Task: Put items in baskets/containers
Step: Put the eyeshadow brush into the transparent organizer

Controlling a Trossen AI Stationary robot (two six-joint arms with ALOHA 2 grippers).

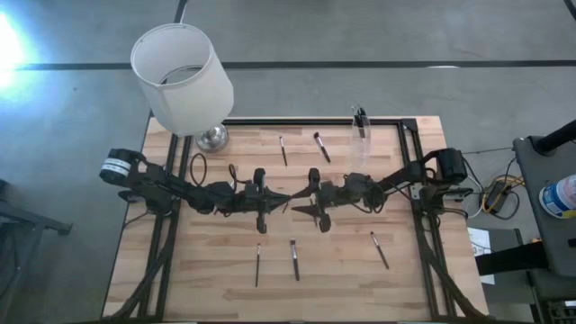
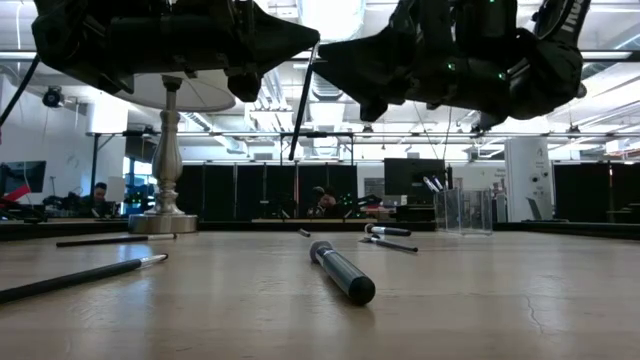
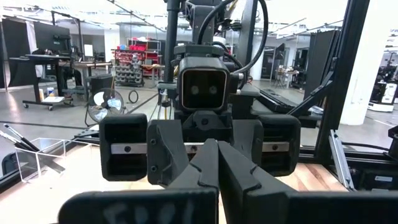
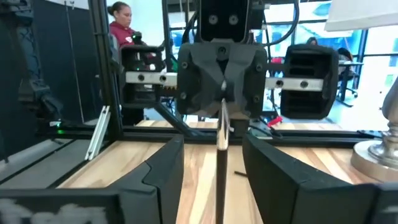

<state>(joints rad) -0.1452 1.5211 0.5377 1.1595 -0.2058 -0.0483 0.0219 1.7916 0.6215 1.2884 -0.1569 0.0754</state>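
Both arms meet tip to tip above the middle of the table (image 1: 225, 270). Your left gripper (image 1: 284, 199) is pinched closed on one brush (image 4: 221, 143). The right gripper (image 1: 299, 207) faces it with its fingers partly open, one on either side of the shaft, and neither appears to touch it. The brush's long axis runs roughly upright and tilts a little in the low view, so it crosses the line along which the two grippers face each other. The right fingers would therefore close across the handle, not along it. The clear cup (image 1: 360, 135) stands upright near the far edge on the right arm's side, with a few brushes already in it. The right arm is the nearer one, so I judge this a handover, with the drop falling to the right. Five loose brushes lie flat on the table: two on the far side (image 1: 283, 149) (image 1: 321, 147) and three on the near side (image 1: 257, 265) (image 1: 294, 259) (image 1: 380, 250). The lampshade (image 1: 180, 76) stands at the far left corner, well apart from all this. The right wrist view alone shows the shaft centred in the open gap. In the left wrist view that arm's own closed fingers hide the brush. From above, you can barely pick it out between the arms. Check the shaft's centring before you close the right fingers.
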